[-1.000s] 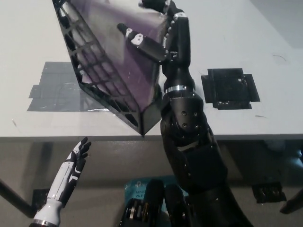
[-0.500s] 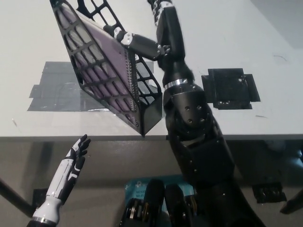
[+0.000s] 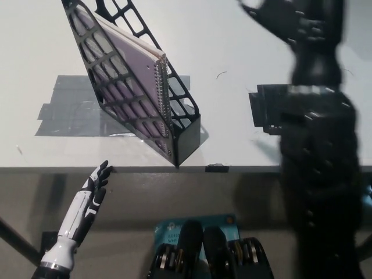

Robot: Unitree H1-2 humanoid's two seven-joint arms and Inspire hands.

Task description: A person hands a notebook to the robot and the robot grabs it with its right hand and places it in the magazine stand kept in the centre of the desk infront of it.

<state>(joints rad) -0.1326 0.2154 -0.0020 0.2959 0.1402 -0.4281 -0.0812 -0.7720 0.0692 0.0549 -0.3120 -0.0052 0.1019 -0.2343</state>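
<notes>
Standing inside the black lattice magazine stand (image 3: 180, 136), the spiral-bound notebook (image 3: 136, 70) leans against the stand's left wall, its wire spine facing the open front edge and its purple cover showing through the grid holes. The stand sits on the white table (image 3: 232, 46) at about ten o'clock of the head view, partly over a patch of grey tape (image 3: 64, 110). A square of black tape (image 3: 267, 110) lies at three o'clock. The black right hand (image 3: 282, 20) is raised at one o'clock, well apart from the stand, holding nothing, its fingers spread loosely. The white left hand (image 3: 87, 200) rests at seven o'clock below the table edge, empty, fingers straight and slightly apart.
</notes>
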